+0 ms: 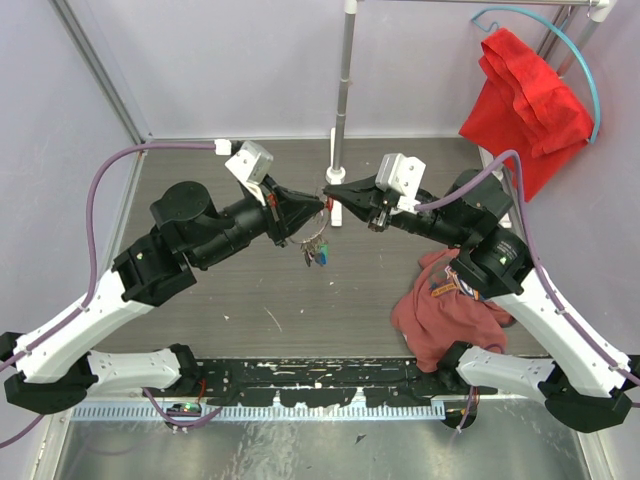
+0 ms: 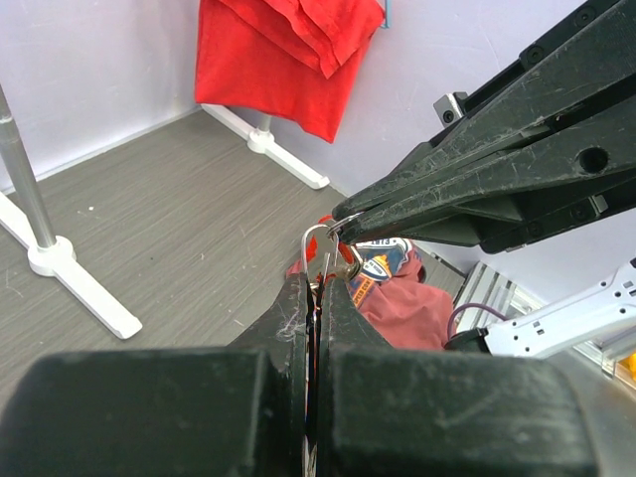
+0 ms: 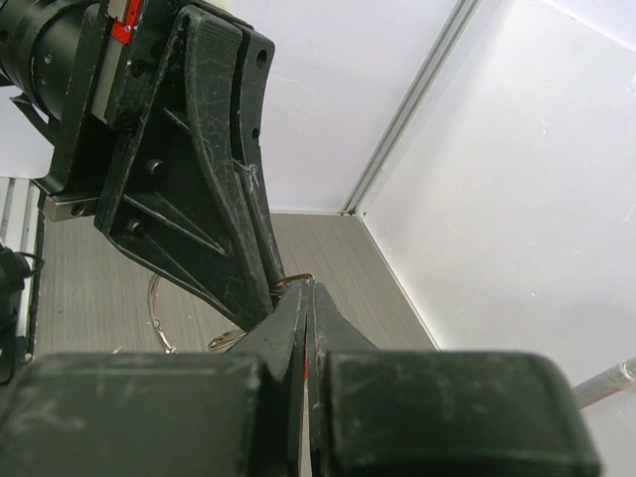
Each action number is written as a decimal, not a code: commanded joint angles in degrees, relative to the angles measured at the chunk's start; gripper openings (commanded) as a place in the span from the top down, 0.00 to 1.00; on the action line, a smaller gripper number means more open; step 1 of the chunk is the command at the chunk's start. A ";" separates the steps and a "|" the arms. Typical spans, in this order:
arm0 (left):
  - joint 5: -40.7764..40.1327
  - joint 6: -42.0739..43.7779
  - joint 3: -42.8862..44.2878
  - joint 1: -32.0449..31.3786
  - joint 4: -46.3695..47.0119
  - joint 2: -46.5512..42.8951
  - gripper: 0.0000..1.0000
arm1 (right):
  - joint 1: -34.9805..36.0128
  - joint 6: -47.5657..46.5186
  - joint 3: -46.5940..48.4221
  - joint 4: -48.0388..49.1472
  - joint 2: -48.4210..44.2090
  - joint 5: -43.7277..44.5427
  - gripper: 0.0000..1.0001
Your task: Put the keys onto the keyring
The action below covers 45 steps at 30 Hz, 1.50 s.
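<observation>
Above the middle of the table my two grippers meet tip to tip. My left gripper (image 1: pixel 321 208) is shut on the keyring (image 2: pixel 316 243), a thin silver wire loop rising from its tips. Below it hang several keys (image 1: pixel 318 252) with green and blue heads. From the right, my right gripper (image 1: pixel 331 190) is shut with its tips against the top of the loop. A thin red sliver shows between its jaws. In the right wrist view the wire of the keyring (image 3: pixel 155 316) curves down behind the left fingers (image 3: pixel 214 199).
A silver stand pole (image 1: pixel 342 110) rises just behind the grippers, with its foot (image 2: pixel 62 260) on the table. A red cloth (image 1: pixel 525 100) hangs at the back right. A reddish-brown shirt (image 1: pixel 440 310) lies under the right arm. Walls close off the left and the back.
</observation>
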 commanded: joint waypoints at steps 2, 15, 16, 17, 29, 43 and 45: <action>2.20 2.13 1.88 -0.20 0.66 -0.01 1.00 | -0.13 -0.51 4.78 -2.46 -0.14 1.22 0.99; 9.42 7.69 2.10 -0.15 -4.52 0.41 1.00 | -0.20 -0.98 13.55 -19.22 3.06 -5.11 0.98; 10.35 8.16 2.10 -0.15 -4.95 0.41 1.00 | -0.19 -1.09 14.22 -20.38 3.25 -5.62 0.98; 11.61 8.59 2.17 -0.20 -5.32 0.39 1.00 | -0.15 -1.21 14.86 -21.45 3.27 -6.11 0.98; 20.91 12.78 1.92 -0.17 -9.36 0.71 1.00 | -0.17 -1.16 19.90 -32.21 4.51 -13.01 0.93; 24.93 12.87 1.15 -0.18 -9.60 0.78 1.00 | -0.13 -0.78 16.89 -30.49 2.94 -4.86 0.81; 24.96 12.80 1.06 -0.21 -9.51 0.79 1.00 | -0.17 -0.28 16.28 -29.48 2.33 -2.92 0.80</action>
